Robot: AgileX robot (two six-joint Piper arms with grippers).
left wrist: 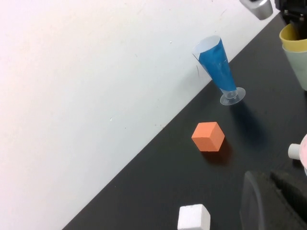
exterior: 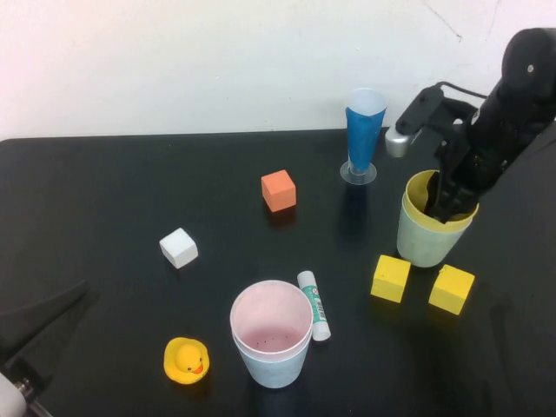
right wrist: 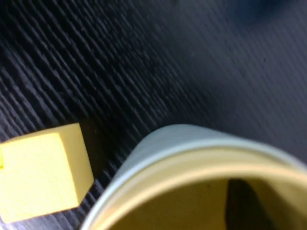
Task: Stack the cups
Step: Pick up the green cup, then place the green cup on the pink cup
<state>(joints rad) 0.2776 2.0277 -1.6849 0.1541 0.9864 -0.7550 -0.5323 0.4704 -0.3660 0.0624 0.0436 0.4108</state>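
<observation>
Right claw (exterior: pixel 452 204) dips inside yellow plastic tumbler (exterior: pixel 417 193) nested in pale green tumbler (exterior: pixel 424 241), far right of black surface (exterior: pixel 104 191); fingers closing. Pink tumbler (exterior: pixel 271 320) sits in light blue tumbler (exterior: pixel 276 369), near edge. Left claw (exterior: pixel 26 347) clenched, parked near-left corner.

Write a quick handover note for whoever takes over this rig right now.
Right claw: at the yellow cup's rim, one finger inside; grip unclear.
Left claw: shut, parked near-left, holding nothing.
Done: yellow cup nested in pale green cup, far right; pink cup nested in light blue cup, near centre.
Left: close the right claw on its cups and lift them, then combine the two pairs into one stack.
</observation>
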